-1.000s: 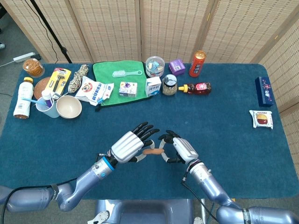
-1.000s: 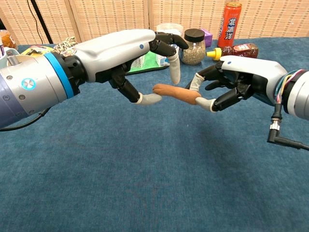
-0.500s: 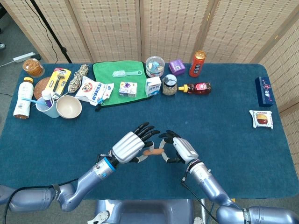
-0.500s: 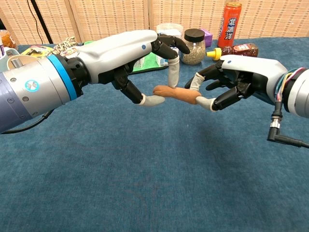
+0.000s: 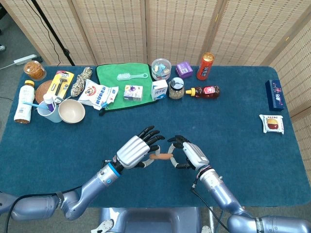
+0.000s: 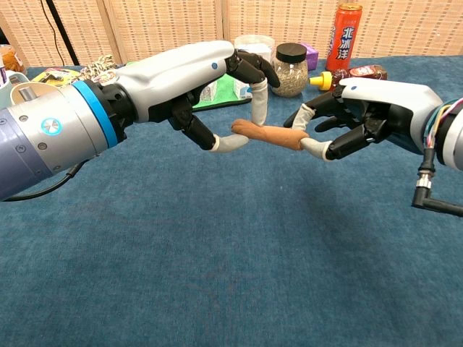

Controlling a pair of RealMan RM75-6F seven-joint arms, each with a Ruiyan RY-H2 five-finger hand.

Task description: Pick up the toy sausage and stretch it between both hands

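— Where does your toy sausage [image 6: 266, 135] sit against the hands?

— Between them, lifted off the counter [image 6: 217, 275]. Your left hand [image 6: 195, 79] pinches its left end between thumb and a fingertip, and your right hand [image 6: 365, 108] pinches the right end the same way. The other fingers of both hands are spread away from it. It hangs over the near middle of the blue counter, well apart from the row of items at the far edge.

— How does the sausage look to you?

— Brownish orange, smooth and slim, running almost level from one pinch to the other with its right end a touch lower. It reads as one unbroken piece; how taut it is, you cannot tell from here.

— What does each camera give you?

— The chest view shows the pinches plainly: pale fingertips [image 6: 231, 144] closing on each end. From the head view the toy sausage [image 5: 160, 156] is only a short sliver between the left hand [image 5: 131, 151] and the right hand [image 5: 192, 154], but that view lays out the whole counter: the green cloth [image 5: 122, 82] with a comb [image 5: 131, 76] on it, the orange can [image 5: 205, 66], the bowl [image 5: 71, 111] at the far left, and a wrapped snack [image 5: 272, 124] off to the right.
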